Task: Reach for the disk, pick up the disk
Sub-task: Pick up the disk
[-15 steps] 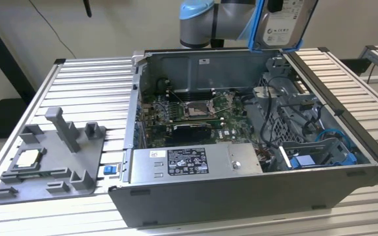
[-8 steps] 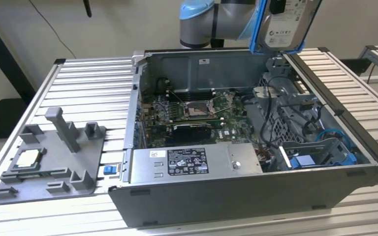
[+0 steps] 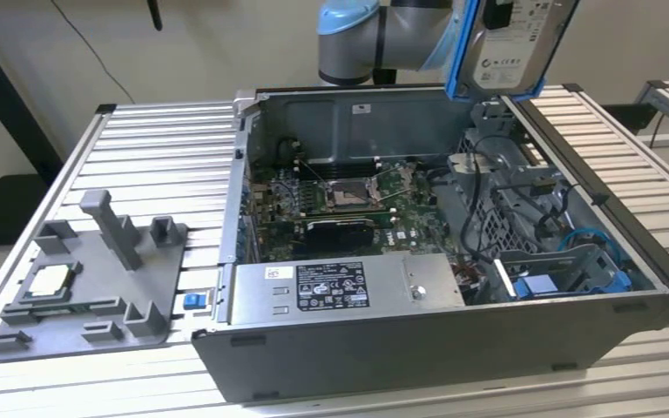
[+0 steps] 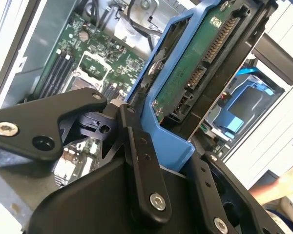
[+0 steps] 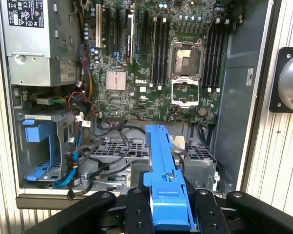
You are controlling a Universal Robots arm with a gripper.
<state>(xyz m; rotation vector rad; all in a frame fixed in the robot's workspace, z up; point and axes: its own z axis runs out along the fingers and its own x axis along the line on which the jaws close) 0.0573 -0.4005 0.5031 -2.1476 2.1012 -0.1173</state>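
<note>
The disk is held aloft above the rear right corner of the open computer case, as seen in the exterior view — well clear of the drive bays beneath it. It hangs nearly upright, its white label turned toward the camera and its blue frame showing along the edge.

In the first wrist view the pincer is seen clamped on the disk, the black fingers pressed against both sides of the blue frame, which is presented edge-on between them. In the second wrist view the green circuit-board underside of the disk is turned to the camera, with the blue frame gripped at its lower end by the pincer.

Below, the motherboard with its empty processor socket is exposed, and a grey power supply sits at the case's near side. The case rests on a slatted metal surface — a grey fixture lies on it at the exterior view's left.
</note>
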